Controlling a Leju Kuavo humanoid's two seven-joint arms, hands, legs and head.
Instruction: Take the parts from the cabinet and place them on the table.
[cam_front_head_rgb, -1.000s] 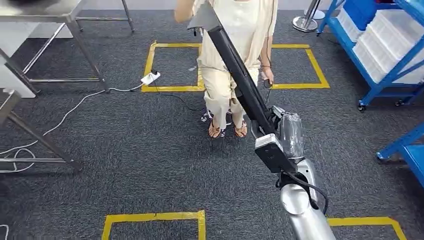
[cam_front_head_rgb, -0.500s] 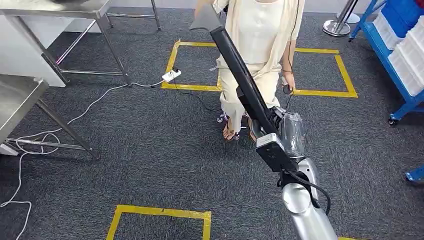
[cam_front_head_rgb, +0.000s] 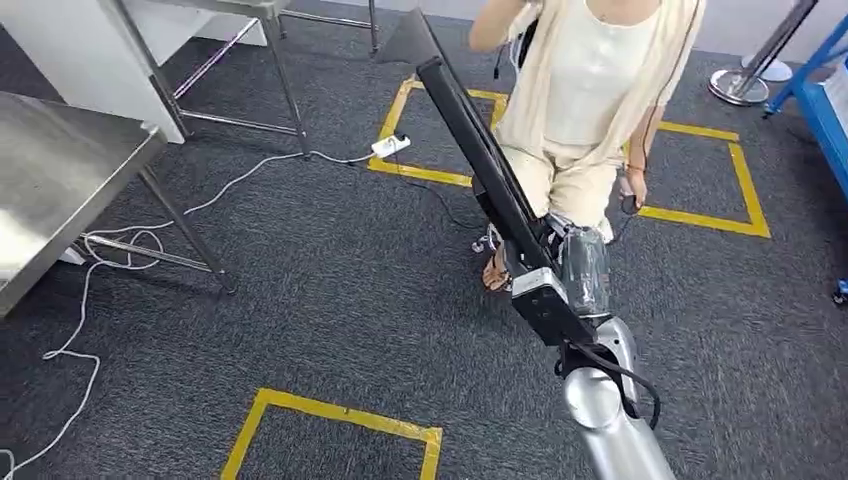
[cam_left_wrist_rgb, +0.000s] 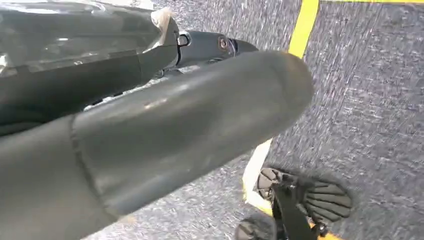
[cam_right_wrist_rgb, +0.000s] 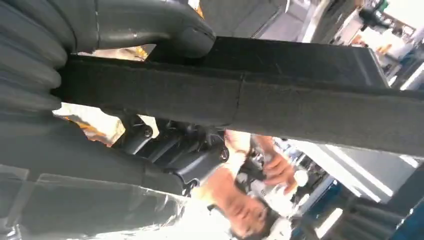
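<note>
A long, flat black part (cam_front_head_rgb: 480, 170) is carried across the middle of the head view, held at its lower end by the right robot hand (cam_front_head_rgb: 560, 265), which is wrapped in clear plastic at the end of a silver arm rising from the lower right. In the right wrist view the thumb and darker fingers (cam_right_wrist_rgb: 165, 25) are clamped around the dark bar (cam_right_wrist_rgb: 280, 100), so this hand is closed on the part. The part's long axis runs up and away from the hand, slanting toward the upper left, with its broader far end (cam_front_head_rgb: 408, 40) raised high. The steel surface (cam_front_head_rgb: 50, 190) where the part belongs lies to the left, well apart from the hand and from the part's far end; the part does not yet reach over it. By my judgement the coming move turns on bringing the part leftward and lowering it flat, and the right hand is the one to do it. The left robot hand (cam_left_wrist_rgb: 150, 130) hangs over the carpet; its view is too close and blurred to tell whether its fingers are apart or together. A person (cam_front_head_rgb: 590, 110) in pale clothes sits just beyond the part, close to the right hand. The floor is dark grey carpet (cam_front_head_rgb: 330, 300) marked with yellow tape squares (cam_front_head_rgb: 340, 415). White cables (cam_front_head_rgb: 120, 240) trail under the surface, and a blue rack (cam_front_head_rgb: 825, 110) stands at the right edge.
</note>
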